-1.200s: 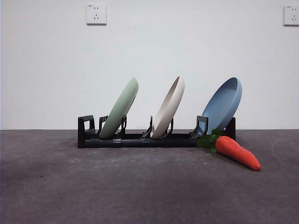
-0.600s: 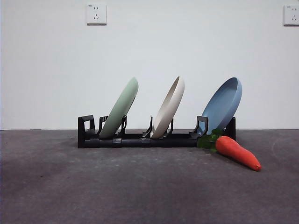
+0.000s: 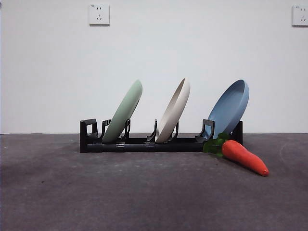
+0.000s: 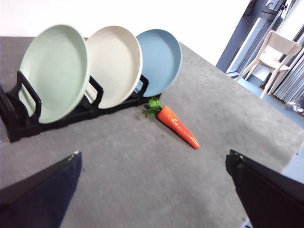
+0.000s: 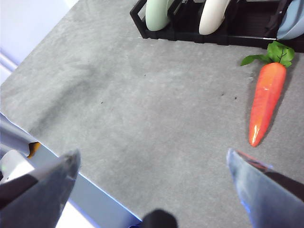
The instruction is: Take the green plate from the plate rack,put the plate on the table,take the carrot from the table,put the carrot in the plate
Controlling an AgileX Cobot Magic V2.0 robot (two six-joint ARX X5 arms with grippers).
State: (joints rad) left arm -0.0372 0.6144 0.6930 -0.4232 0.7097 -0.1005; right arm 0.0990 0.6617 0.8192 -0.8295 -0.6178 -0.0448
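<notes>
pale sage-green plate (image 3: 124, 111), cream-beige plate (image 3: 174, 110), dusty blue plate (image 3: 230, 109), all plain. black rack (image 3: 139, 144). glossy orange-red carrot (image 3: 244, 157) with dark green leaves. mottled dark grey table (image 3: 144, 192). white wall (image 3: 192, 48).

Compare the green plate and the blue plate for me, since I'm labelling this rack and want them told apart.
The green plate is pale sage; the blue plate is dusty blue. The green plate stands in a slot near one end of the plate rack, the blue plate at the opposite end, with a cream plate between. The carrot lies by the blue plate, away from the green. Both are round, similar in size, and lean alike.
</notes>
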